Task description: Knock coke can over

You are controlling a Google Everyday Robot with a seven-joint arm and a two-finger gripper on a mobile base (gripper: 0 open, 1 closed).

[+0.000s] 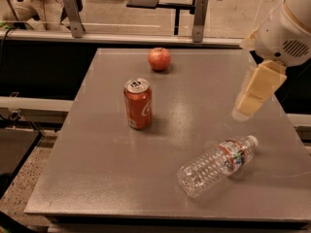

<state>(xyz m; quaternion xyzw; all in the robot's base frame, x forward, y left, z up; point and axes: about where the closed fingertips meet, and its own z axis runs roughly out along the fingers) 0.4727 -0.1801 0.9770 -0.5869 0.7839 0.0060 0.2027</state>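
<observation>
Hovering my cream gripper [247,108] above the right side of the grey table [97,178]; it's open. Upright red-orange aluminium coke can [138,104] stands left of centre, well apart from me.

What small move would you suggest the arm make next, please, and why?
Probably carry the gripper lower and across toward the coke can: it stands upright and untouched, while the gripper hangs above the table well apart from it. Keep clear of the water bottle lying on its side.
</observation>
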